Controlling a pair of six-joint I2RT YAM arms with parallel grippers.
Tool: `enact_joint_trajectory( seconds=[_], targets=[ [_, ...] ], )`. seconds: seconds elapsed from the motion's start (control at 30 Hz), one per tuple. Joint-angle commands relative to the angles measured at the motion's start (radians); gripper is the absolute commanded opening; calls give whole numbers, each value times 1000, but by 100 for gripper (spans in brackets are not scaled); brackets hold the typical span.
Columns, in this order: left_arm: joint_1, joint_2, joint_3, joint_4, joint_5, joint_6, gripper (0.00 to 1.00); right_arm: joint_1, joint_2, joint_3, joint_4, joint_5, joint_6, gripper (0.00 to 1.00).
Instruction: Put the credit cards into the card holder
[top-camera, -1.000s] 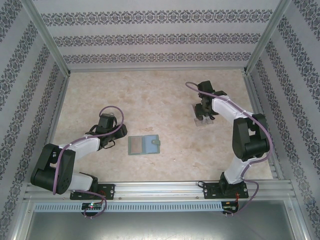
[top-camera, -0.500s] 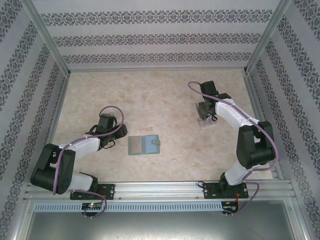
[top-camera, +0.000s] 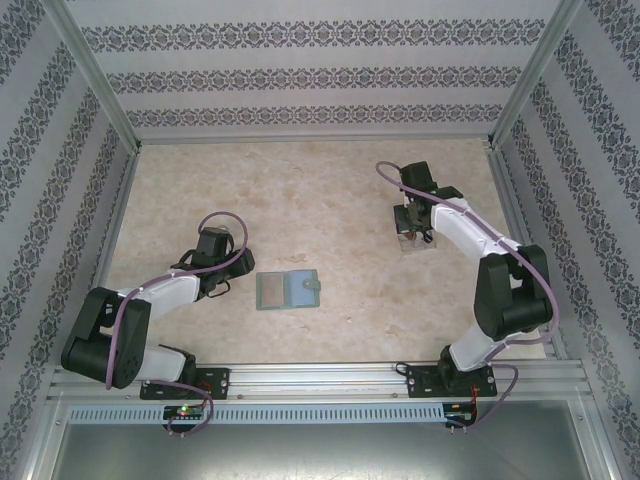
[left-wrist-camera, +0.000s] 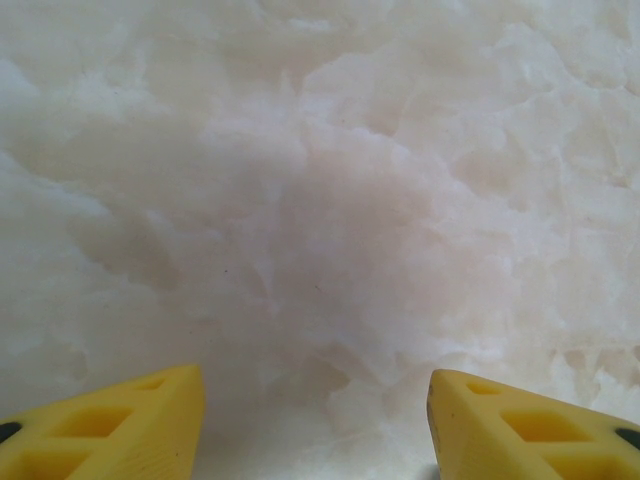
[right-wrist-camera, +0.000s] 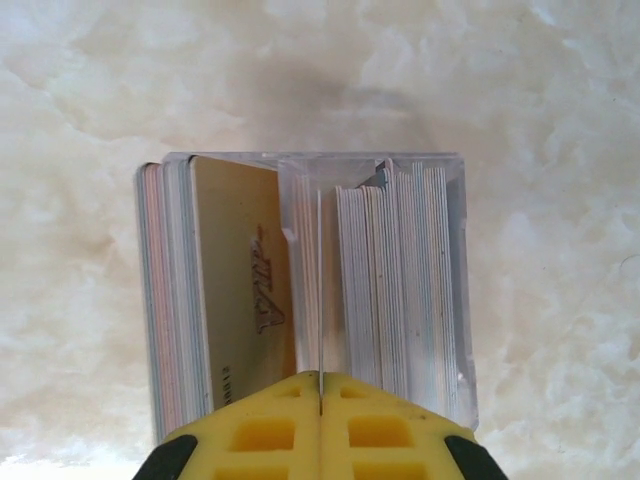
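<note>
The sage-green card holder (top-camera: 288, 291) lies open and flat on the table near the front, between the two arms. Several credit cards (right-wrist-camera: 400, 280) stand on edge in a clear plastic rack (right-wrist-camera: 465, 300) at the right. A tan-orange card (right-wrist-camera: 245, 300) leans in its left half. My right gripper (right-wrist-camera: 320, 385) is shut on one thin whitish card (right-wrist-camera: 320, 290) seen edge-on in the rack's middle; from above it (top-camera: 412, 225) hangs over the rack (top-camera: 413, 243). My left gripper (left-wrist-camera: 315, 400) stands open over bare table, just left of the card holder.
The pale marbled tabletop (top-camera: 300, 200) is walled in by patterned panels at the back and both sides. A metal rail (top-camera: 320, 375) runs along the near edge by the arm bases.
My right gripper rose a little over the rack and closed from open onto the thin card. The left arm and the card holder stayed still.
</note>
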Motion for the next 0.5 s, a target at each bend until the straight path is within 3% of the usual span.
enact_joint_trajectory(
  seconds=[0.0, 0.2, 0.33, 0.47],
  targets=[
    [9, -8, 8, -2, -12, 25, 61, -2, -124, -27, -8, -69, 55, 3],
    [9, -2, 14, -5, 0, 39, 62, 72, -346, -182, 49, -207, 164, 2],
    [9, 7, 18, -3, 24, 45, 62, 194, -401, -320, 179, -465, 275, 5],
    [8, -30, 7, -8, 33, 40, 61, 311, -284, -376, 389, -806, 413, 7]
  ],
)
